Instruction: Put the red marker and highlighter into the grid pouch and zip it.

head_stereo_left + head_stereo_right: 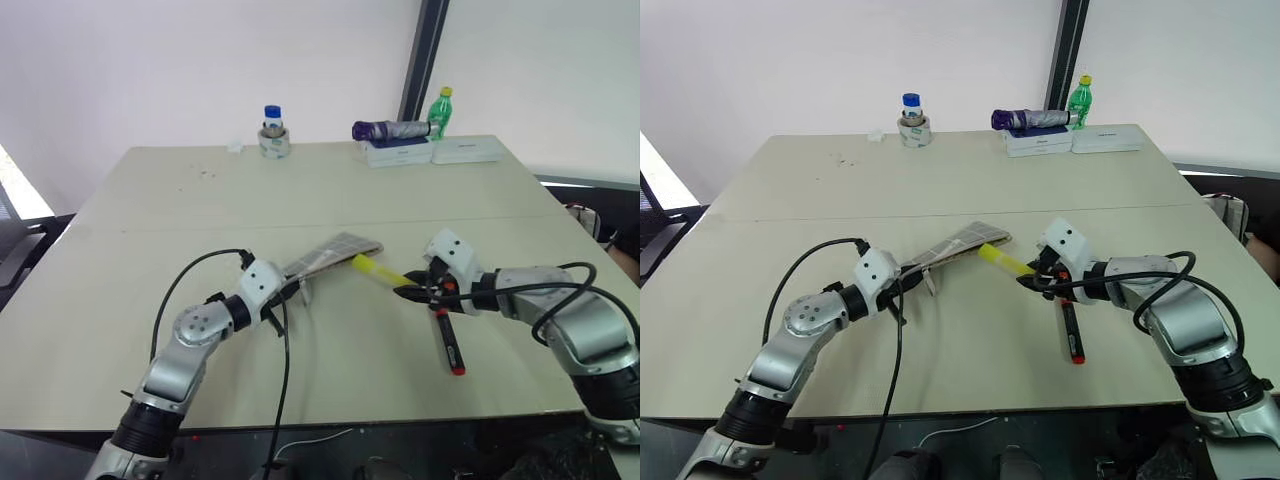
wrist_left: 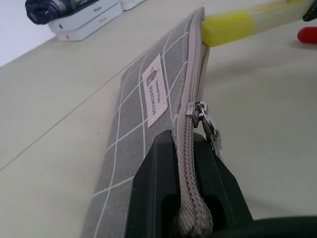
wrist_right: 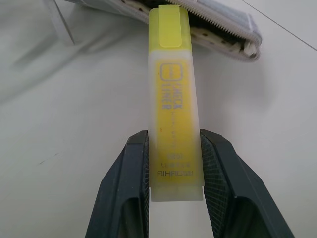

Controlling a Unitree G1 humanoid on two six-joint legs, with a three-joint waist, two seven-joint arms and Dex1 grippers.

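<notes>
Nearest on the counter (image 1: 330,210) lies the red marker (image 1: 447,343), rigid and easy to pinch mid-barrel. Right gripper (image 3: 174,163) fingers pinch the highlighter (image 3: 173,99) by its tail, a light, slick plastic printed "CHECK LINER", its cap at the pouch mouth. Left gripper (image 2: 185,188) fingers press together on the soft, floppy grid pouch (image 2: 148,114) at its zipper edge; its label reads "HANDMADE".

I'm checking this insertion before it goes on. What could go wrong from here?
The highlighter is pinched only near its tail, so it may pivot when its cap meets the pouch mouth. The left gripper grips one pouch end, so the far mouth could sag shut. The red marker lies under the right gripper.
</notes>
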